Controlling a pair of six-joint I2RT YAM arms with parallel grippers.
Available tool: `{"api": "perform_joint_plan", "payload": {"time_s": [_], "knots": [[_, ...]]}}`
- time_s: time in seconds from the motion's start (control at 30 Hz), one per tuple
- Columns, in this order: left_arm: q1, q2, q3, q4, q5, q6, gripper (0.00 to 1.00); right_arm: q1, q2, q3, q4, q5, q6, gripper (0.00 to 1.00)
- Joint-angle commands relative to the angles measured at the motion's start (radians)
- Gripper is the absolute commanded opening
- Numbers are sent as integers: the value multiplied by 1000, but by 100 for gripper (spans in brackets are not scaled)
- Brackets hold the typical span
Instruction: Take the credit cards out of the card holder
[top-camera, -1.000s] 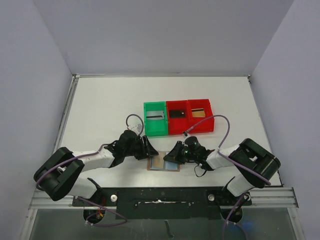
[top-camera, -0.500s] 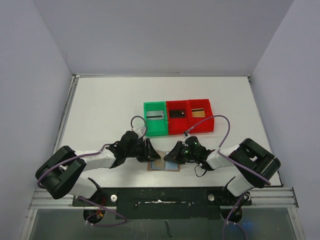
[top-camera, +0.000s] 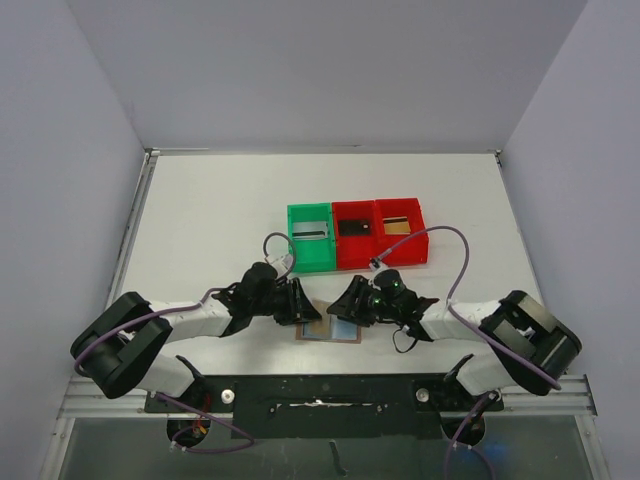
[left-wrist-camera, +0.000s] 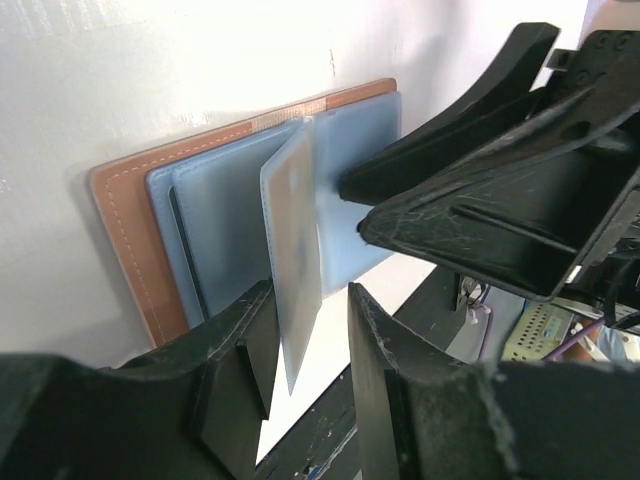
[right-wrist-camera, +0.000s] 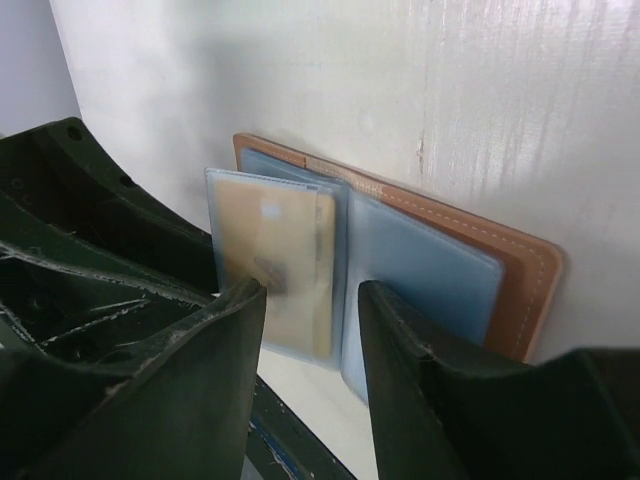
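Near edge of the white table: the flat brown leather-like card holder with pale blue-grey pockets lies open, between the two arms. A clear plastic sleeve leaf stands up from its spine, with a tan-gold card inside. The left gripper straddles the leaf edge-on. Its jaws stand apart, one finger just beside the leaf and a visible gap at the other, so there is no clamp yet. The right gripper faces the leaf from the other side, jaws apart and holding nothing. Risk: nothing pins the holder down, so a pinch on the sleeve rather than the card would likely lift the whole holder. The limp leaf could also flop out from between the fingers. Further back are a green plastic bin and two red plastic bins, well apart from the holder; contents too small to identify.
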Motion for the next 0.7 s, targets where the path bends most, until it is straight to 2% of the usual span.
{"api": "perform_joint_plan", "payload": {"time_s": [0.0, 0.17, 0.3, 0.5, 0.67], "knots": [[-6, -4, 31, 33, 24, 10, 32, -5, -120, 44, -160, 105, -43, 43], [-26, 24, 28, 83, 38, -20, 32, -6, -309, 47, -420, 307, -20, 45], [-58, 45, 44, 105, 17, -41, 33, -15, -434, 35, -542, 403, 3, 47], [-101, 70, 106, 82, -11, -38, 35, -22, -526, 24, -633, 446, 15, 48], [-141, 108, 157, 63, -25, -27, 37, -25, -542, 15, -632, 436, 22, 49]]}}
